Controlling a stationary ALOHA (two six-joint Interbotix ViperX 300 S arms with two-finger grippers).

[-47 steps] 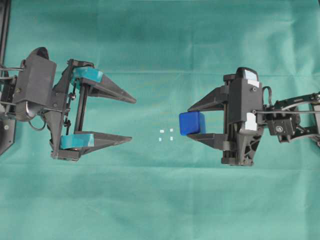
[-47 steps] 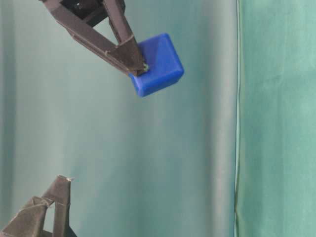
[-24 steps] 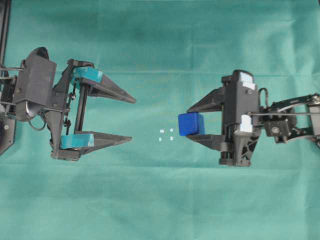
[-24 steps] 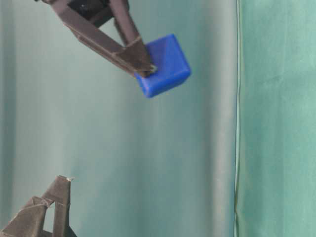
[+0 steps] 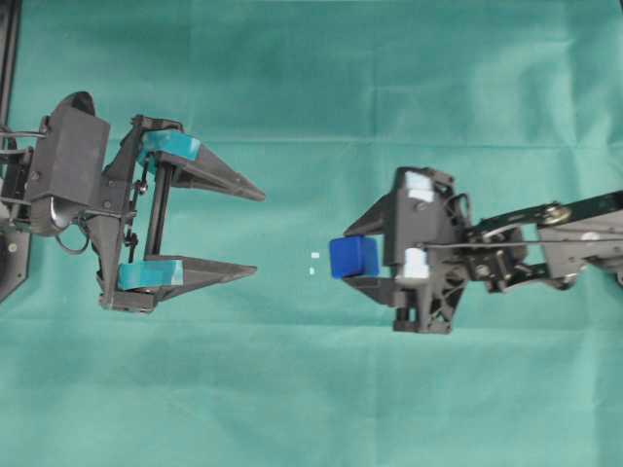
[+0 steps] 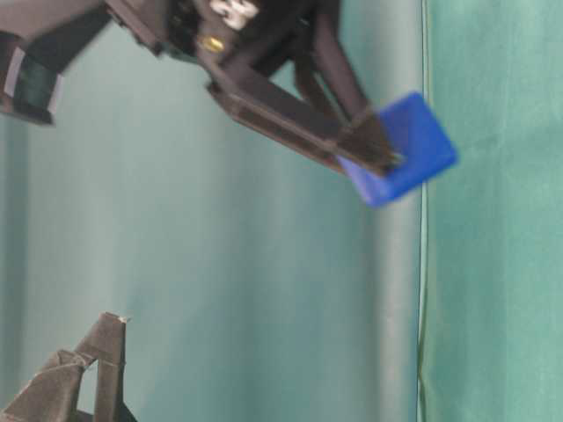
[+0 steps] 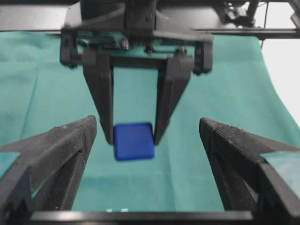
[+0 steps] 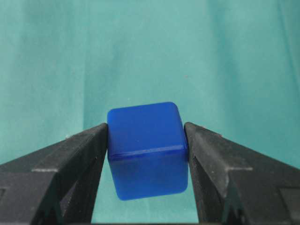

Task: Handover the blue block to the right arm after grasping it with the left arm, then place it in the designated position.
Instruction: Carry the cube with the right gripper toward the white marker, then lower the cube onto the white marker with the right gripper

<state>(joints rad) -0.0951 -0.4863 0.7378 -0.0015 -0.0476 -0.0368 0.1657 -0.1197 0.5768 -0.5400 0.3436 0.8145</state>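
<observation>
Right tool [image 5: 356, 258]: pinched the blue block [image 5: 352, 257] between its black tips, above the table's [image 5: 311, 389] middle.
Left tool [image 5: 255, 232]: spread wide, holding nothing, near the table's left edge.
White dots [image 5: 313, 263]: just left of the block.

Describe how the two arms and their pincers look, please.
The left arm is black, with a pointed two-finger pincer bearing teal pads. The right arm is black too; its pincer has all-black pointed fingers and white stickers.
</observation>
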